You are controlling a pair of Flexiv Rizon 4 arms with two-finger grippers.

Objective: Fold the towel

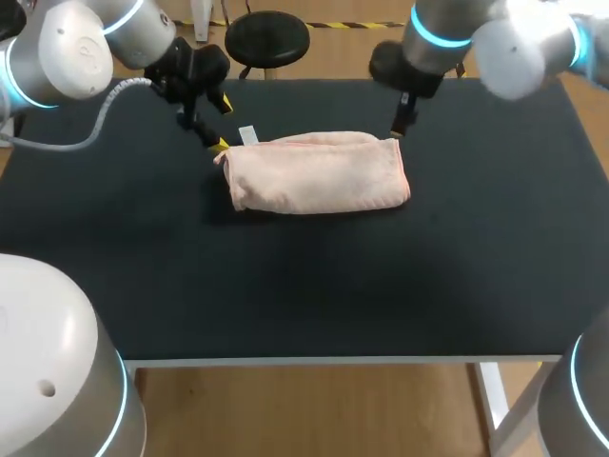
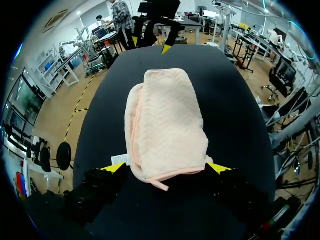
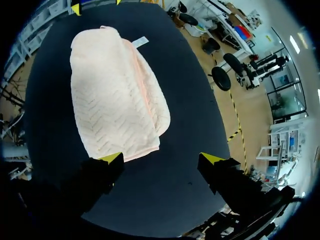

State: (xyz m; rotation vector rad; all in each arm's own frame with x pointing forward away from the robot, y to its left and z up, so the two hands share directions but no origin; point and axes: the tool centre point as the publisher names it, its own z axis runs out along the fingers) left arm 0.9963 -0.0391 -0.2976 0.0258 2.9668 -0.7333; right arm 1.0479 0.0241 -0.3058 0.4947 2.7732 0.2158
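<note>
Left hand [image 2: 166, 168] spread wide above the folded pink towel [image 2: 167, 125] end.

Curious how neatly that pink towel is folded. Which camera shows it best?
The left wrist view: the towel fills the middle, its near end below the open left end effector, stacked layers plain. The head view shows it whole but smaller. The right wrist view shows it whole, from the other end.
</note>
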